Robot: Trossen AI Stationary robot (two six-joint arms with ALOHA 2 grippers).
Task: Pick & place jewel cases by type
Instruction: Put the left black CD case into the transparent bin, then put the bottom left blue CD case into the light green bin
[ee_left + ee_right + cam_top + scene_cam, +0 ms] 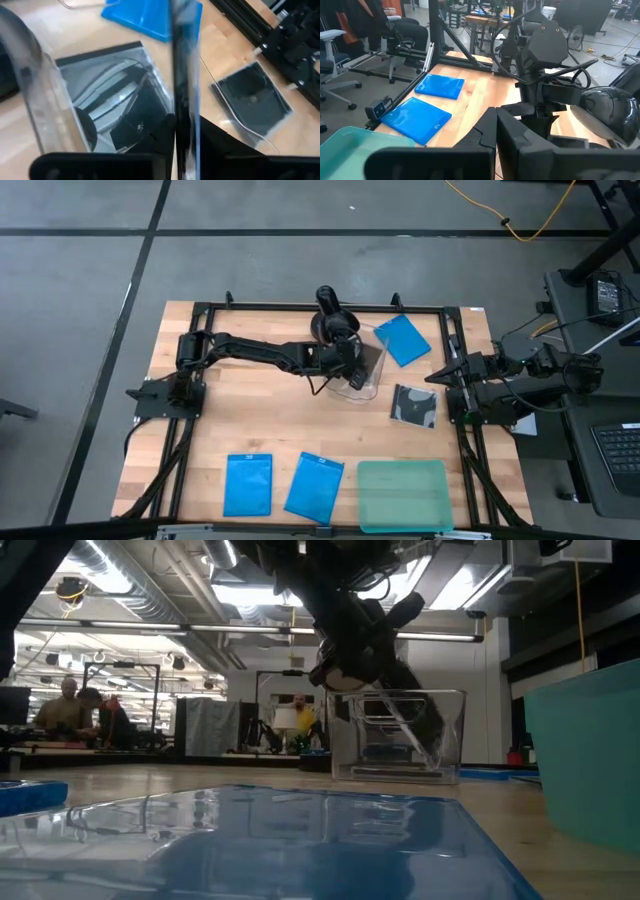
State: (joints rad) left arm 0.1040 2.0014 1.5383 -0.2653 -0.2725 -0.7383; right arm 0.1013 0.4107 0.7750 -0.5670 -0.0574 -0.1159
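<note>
My left gripper (352, 370) is over the clear plastic tub (360, 376) near the middle of the table, and a black-and-clear disc case (182, 75) stands on its edge between my two fingers, tilted down into the tub; I cannot tell if the fingers press it or are a little loose. One disc case (120, 107) lies already inside the tub, below my claw. Another disc case (415, 404) lies flat on the wood, just beside the tub. One blue case (402, 339) is behind the tub, two blue cases (248, 484) (315, 487) lie at the front edge beside the teal tray (402, 495). My right gripper (436, 377) waits at the right edge of the table, fingers pressed together.
</note>
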